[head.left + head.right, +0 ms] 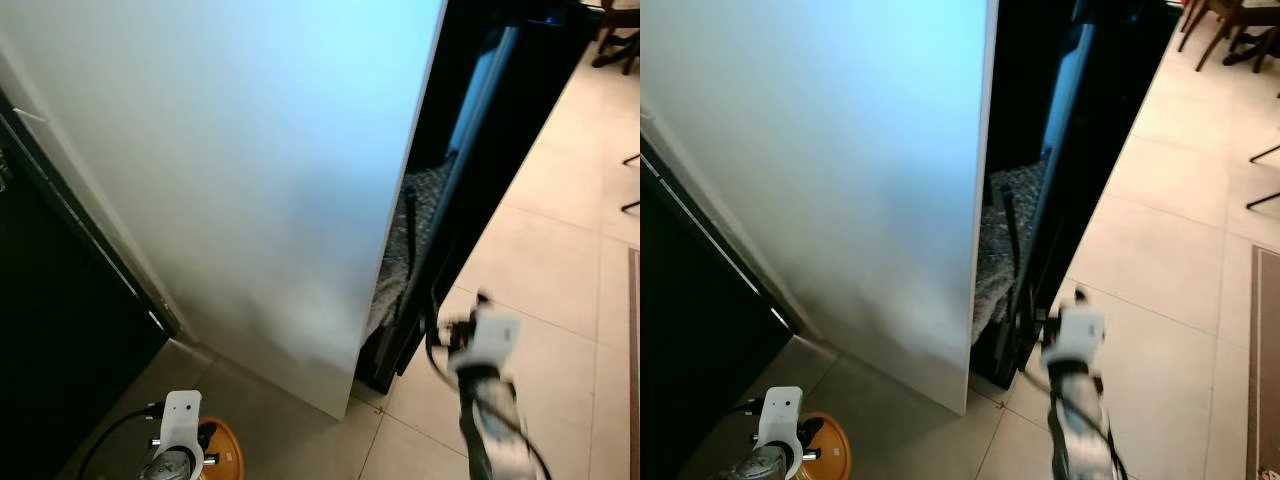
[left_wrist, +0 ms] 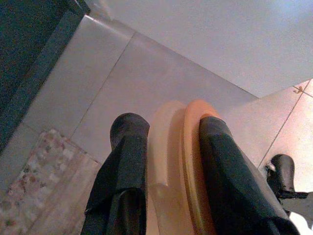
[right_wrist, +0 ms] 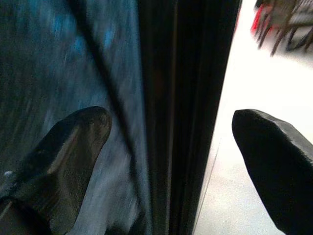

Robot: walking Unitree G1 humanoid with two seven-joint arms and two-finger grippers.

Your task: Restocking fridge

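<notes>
There is no text, label, brand, number or sign that can be read in any of the views. The white fridge side (image 1: 230, 170) is plain, and the orange lid (image 2: 193, 166) carries no writing.

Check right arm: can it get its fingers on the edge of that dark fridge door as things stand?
Probably yes. The right gripper is open, its fingers astride the dark door edge, with nothing between them. The left gripper holds a clear container with an orange lid low over the floor, well clear.
</notes>
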